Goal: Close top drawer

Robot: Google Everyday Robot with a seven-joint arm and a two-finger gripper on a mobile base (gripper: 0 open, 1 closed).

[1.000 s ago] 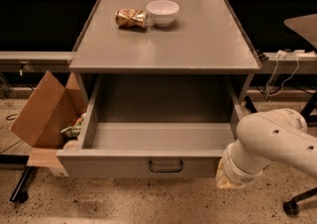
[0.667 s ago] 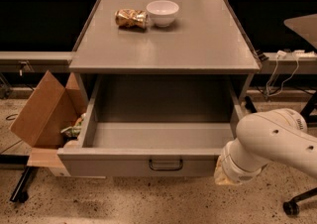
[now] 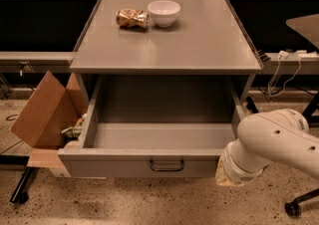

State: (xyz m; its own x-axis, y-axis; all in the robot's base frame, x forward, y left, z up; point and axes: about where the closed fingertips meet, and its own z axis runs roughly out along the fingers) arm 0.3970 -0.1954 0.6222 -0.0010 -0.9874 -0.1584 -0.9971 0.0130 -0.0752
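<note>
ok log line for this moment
task: close top drawer | top drawer: pulled out | tool: at its front right corner | cabinet top: white bowl, crushed can

- A grey cabinet top was seen bearing two things.
- A white bowl was set upright near its back edge.
- A crumpled golden can was laid just left of the bowl.
- The gripper was hidden behind the white arm, low at the right.

The drawer, a wide, deep grey metal box, stands pulled far out toward 6 o'clock from under the cabinet top, level, with a small dark wire handle at the centre of its flat front and the gripper by its 4 o'clock front corner.
</note>
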